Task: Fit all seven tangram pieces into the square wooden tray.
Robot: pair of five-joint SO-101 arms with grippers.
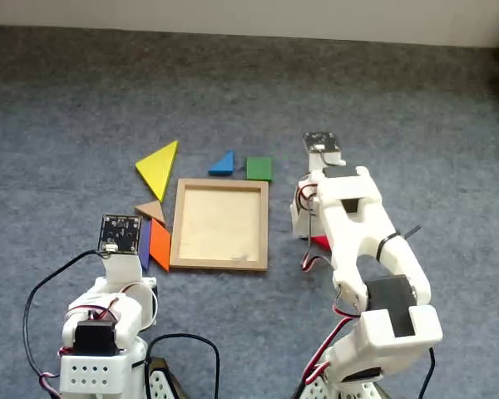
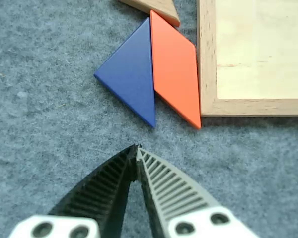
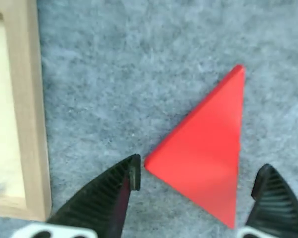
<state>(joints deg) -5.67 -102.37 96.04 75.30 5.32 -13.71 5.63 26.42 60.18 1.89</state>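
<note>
Nearest my wrist camera, the left tool [image 2: 136,148] hangs low over the desk [image 1: 399,100], its two fingers pressed tip to tip and gripping nothing. Just ahead of it a navy triangle [image 2: 131,74] and an orange parallelogram [image 2: 175,74] lie edge to edge, the parallelogram close along the wooden tray [image 2: 207,54]. A tan triangle [image 1: 150,210] sits beyond them.

The right tool [image 3: 198,172] is spread wide over a red triangle [image 3: 203,158] on the tray's other side. One fingertip is just beside a corner, and I cannot tell whether it touches.

A nubby grey felt covers the whole desk. All seven pieces lie on it outside the tray, with a yellow triangle [image 1: 160,166], a small blue triangle [image 1: 223,164] and a green square [image 1: 259,168] past the tray's far side. A pale strip [image 1: 233,17] runs behind the felt's far edge. A black cable [image 1: 37,295] loops beside the left arm's base.
</note>
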